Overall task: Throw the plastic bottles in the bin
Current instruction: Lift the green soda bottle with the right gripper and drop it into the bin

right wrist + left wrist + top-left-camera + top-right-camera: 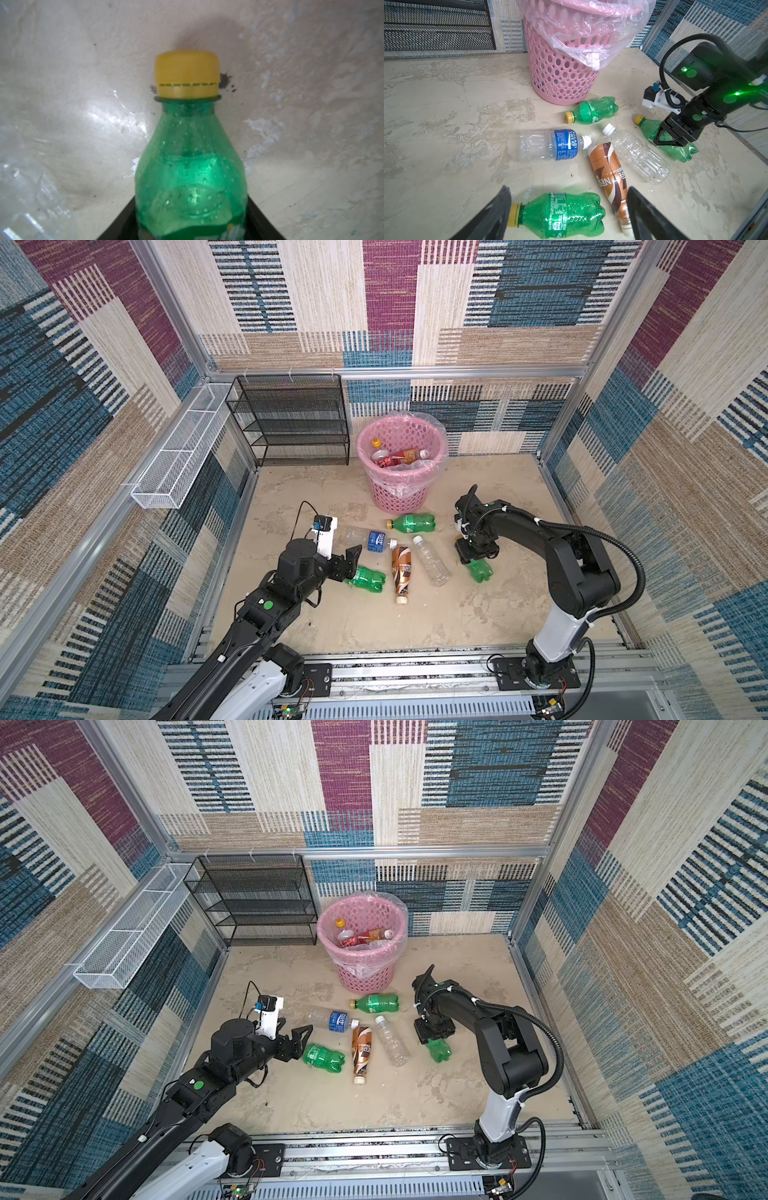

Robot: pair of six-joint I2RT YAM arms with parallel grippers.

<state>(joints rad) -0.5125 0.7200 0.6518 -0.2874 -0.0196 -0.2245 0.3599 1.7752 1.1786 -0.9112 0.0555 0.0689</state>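
Beige floor (pixel 374 626) open along front edge, right end effector (pixel 473 561) clamping green bottle (pixel 482 571)

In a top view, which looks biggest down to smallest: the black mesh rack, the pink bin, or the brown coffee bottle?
Largest to smallest, as seen in a top view:
1. black mesh rack
2. pink bin
3. brown coffee bottle, clearly the smallest
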